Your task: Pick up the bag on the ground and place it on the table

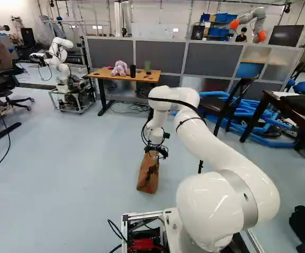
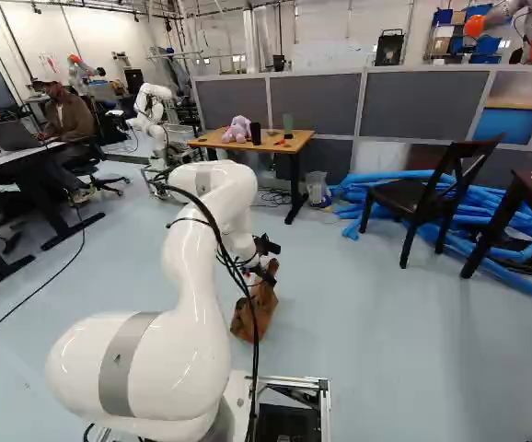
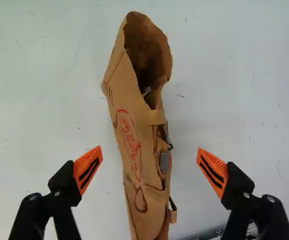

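Note:
My gripper [image 1: 156, 152] hangs low over the floor, right at the top of the brown paper bag [image 1: 148, 174]. In the right base view the bag [image 2: 255, 311] stands on the floor just beyond my arm. The wrist view shows the gripper [image 3: 150, 167] with its orange-padded fingers wide apart, one on each side of the bag [image 3: 134, 135], a gap showing on both sides. The bag's mouth gapes and its upper edge is crumpled. A wooden table [image 2: 295, 141] stands farther off, with a purple plush toy [image 2: 237, 129] on it.
Also on the table are a black cup [image 2: 255, 133] and a green cup [image 2: 287, 122]. Grey partitions [image 1: 160, 57] stand behind it. Another robot [image 1: 62, 58] is left of the table. A dark chair [image 2: 422, 198] and blue tubes [image 2: 367, 189] lie to its right. A person sits at the far left.

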`<state>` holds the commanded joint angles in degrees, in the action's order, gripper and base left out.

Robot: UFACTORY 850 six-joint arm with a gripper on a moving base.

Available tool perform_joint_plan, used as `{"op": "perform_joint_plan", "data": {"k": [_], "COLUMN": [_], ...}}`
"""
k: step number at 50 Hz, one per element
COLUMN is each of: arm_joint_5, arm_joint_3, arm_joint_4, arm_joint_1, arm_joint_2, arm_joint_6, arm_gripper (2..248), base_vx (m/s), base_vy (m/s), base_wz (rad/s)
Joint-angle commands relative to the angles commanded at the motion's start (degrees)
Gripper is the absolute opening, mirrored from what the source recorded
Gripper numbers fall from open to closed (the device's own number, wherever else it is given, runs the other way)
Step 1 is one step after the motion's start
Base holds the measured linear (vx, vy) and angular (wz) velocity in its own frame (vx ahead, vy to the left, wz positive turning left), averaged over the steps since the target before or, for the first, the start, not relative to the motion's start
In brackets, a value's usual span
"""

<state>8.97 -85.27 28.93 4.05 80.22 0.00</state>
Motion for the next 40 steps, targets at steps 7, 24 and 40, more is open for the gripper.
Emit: {"op": "perform_joint_plan", "data": {"k": [7,24,40], "arm_joint_5": [0.0,0.0,0.0], "arm_joint_3": [-1.34,-4.7,-8.03], "arm_joint_4": [0.0,0.0,0.0], "arm_joint_1": [0.0,0.0,0.01], "arm_joint_2": [1.49,5.14,8.62], "arm_joint_6": [0.0,0.0,0.0], "arm_gripper": [247,247,247], "base_vx": [0.0,0.0,0.0], "base_vy": [0.0,0.0,0.0], "base_wz": [0.0,0.0,0.0]}}
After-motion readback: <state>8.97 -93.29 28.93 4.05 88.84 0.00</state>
